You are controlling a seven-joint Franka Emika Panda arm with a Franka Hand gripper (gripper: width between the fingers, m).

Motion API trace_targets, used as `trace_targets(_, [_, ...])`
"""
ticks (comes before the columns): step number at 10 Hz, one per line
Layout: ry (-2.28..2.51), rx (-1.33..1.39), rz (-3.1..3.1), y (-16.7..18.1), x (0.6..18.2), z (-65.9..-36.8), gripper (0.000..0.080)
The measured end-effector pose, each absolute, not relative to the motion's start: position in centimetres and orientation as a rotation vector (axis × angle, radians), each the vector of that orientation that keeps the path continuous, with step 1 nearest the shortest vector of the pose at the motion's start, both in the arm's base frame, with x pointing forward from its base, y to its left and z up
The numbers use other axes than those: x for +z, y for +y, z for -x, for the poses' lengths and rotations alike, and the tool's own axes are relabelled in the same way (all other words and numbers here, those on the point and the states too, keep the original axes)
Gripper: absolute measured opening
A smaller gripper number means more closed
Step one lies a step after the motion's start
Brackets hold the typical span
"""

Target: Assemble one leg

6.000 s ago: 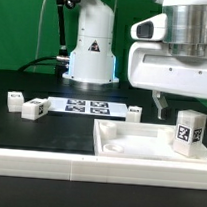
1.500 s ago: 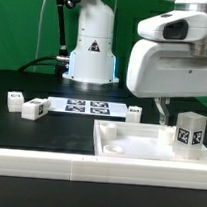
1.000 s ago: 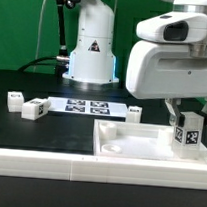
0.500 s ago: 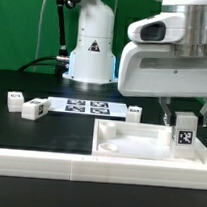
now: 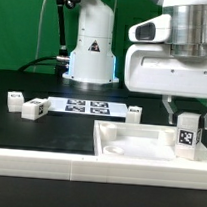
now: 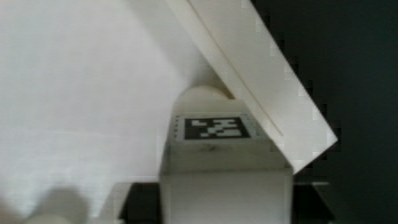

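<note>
The leg, a small white block with a marker tag on its front, stands upright at the right corner of the large white tabletop piece. My gripper is over it, with one finger on each side, shut on the leg. In the wrist view the leg fills the gap of my gripper. The dark pads press both its sides, above the tabletop piece's raised rim. Where the leg's foot meets the tabletop piece is hidden.
Four more loose legs lie on the black table: three at the exterior view's left and one near the tabletop piece's back edge. The marker board lies in the middle. The robot base stands behind.
My gripper, already over the leg, shut on it. The leg tilted and shifted a little, and stands straight again now.
</note>
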State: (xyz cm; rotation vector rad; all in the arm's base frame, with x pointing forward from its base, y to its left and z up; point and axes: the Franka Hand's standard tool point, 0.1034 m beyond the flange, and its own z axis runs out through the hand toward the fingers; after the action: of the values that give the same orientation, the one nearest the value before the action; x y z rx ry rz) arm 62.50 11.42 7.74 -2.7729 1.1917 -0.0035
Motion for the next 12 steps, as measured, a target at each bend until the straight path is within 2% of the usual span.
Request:
trace_targets(3, [1.434,0.017,2.652,11.27,7.74,-62.52,0.0291])
trace_targets(4, [1.473,0.022,2.630,11.44,7.72,-62.48,0.0365])
trace_targets(5, [1.451,0.021,2.642,11.44,7.70,-62.48,0.0501])
trace_targets(6, [1.409,0.018,2.664,11.44,7.70,-62.47,0.0501])
trace_targets(7, [1.356,0.016,2.692,11.42,7.70,-62.49,0.0633])
trace_targets(12, [0.633,-0.007,3.003,12.05,8.31,-62.63,0.0649])
